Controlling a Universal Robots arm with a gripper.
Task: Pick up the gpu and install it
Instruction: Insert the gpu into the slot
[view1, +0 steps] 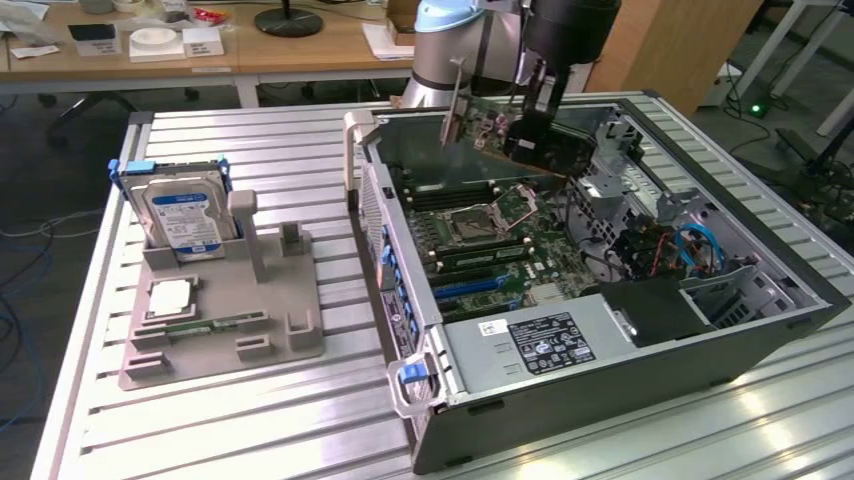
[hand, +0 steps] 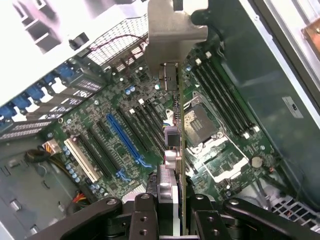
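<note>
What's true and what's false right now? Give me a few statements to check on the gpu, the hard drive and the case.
1. The end effector grips the gpu. True.
2. The gpu sits in a motherboard slot. False: it hangs above the motherboard, unseated.
3. The hard drive stands upright in the grey fixture. True.
4. The computer case is closed. False: its side is open, with the motherboard exposed.
</note>
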